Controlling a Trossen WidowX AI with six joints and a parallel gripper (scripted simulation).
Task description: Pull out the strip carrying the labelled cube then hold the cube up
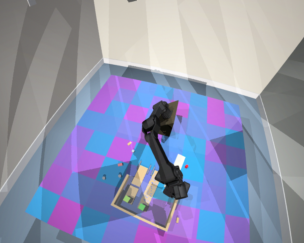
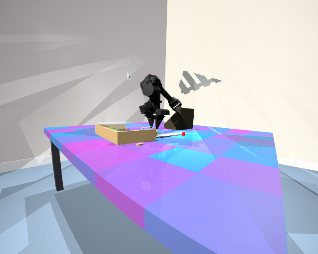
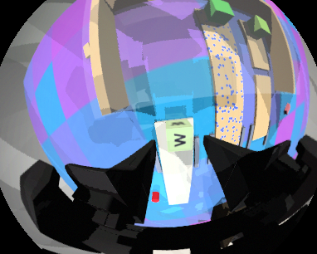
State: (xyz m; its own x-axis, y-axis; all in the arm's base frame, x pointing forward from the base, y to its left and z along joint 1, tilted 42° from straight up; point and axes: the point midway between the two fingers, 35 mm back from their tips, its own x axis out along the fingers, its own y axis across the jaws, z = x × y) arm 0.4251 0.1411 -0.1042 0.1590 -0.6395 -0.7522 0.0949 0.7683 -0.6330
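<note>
The labelled cube (image 3: pixel 178 136) sits on the far end of the white strip (image 3: pixel 177 176), which lies on the counter (image 2: pixel 181 174) outside the wooden frame (image 2: pixel 126 136), already drawn clear of it. In the wrist view the strip's long axis runs straight away from the camera, down the gap between the fingers, and the cube lies just ahead of the gripper (image 3: pixel 180 148), centred between the tips. The gripper is about half closed, with nothing clamped yet; the fingers flank the cube on either side without visibly touching it. A small red peg (image 3: pixel 155 196) lies beside the strip's near end.
</note>
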